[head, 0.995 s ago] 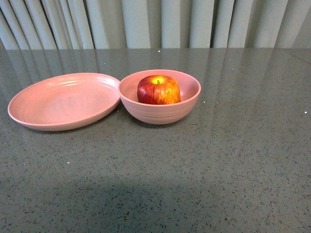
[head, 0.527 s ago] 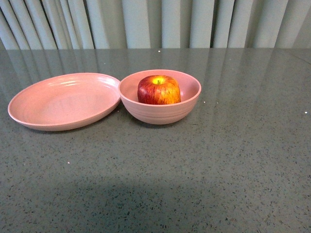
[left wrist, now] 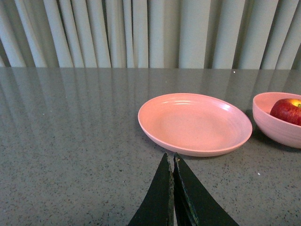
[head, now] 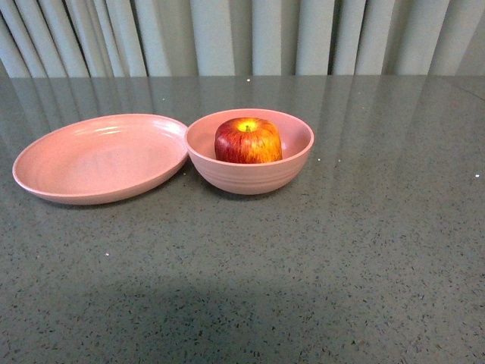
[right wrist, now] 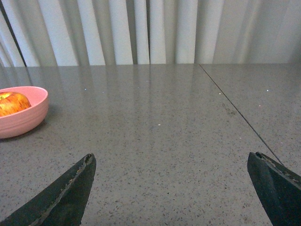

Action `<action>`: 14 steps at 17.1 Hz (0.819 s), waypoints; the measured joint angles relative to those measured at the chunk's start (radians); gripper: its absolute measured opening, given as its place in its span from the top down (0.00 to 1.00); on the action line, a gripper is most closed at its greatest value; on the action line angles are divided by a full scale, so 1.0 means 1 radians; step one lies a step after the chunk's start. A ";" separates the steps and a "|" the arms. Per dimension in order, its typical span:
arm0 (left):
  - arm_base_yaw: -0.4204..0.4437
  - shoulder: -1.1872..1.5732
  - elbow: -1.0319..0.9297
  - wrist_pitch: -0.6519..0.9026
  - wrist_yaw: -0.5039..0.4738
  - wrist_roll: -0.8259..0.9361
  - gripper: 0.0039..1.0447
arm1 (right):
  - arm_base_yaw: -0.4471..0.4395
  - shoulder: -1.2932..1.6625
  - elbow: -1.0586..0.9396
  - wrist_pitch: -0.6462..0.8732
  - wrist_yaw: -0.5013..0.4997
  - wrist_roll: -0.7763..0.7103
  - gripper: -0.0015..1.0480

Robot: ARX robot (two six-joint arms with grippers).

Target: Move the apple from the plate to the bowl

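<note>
Looks done: apple is sitting in the bowl, plate bare, left gripper pinched closed, right gripper spread wide.

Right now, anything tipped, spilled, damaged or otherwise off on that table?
Nothing stands out. The apple sits upright in the bowl, stem dimple up. The plate lies flat and bare beside it, rims about touching. Left gripper is shut and right gripper open, both away from the dishes.
</note>
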 joint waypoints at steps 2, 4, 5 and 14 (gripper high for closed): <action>0.000 -0.039 0.000 -0.034 0.000 0.000 0.99 | 0.000 0.000 0.000 0.000 0.000 0.000 0.06; 0.000 -0.068 0.000 -0.068 0.000 0.000 0.99 | 0.000 0.000 0.000 0.000 0.000 0.000 0.06; 0.000 -0.087 0.000 -0.094 0.000 0.000 0.99 | 0.000 0.000 0.000 0.000 0.000 0.000 0.06; 0.003 -0.237 0.001 -0.249 0.000 0.006 0.99 | 0.000 0.000 0.000 0.000 0.000 0.000 0.06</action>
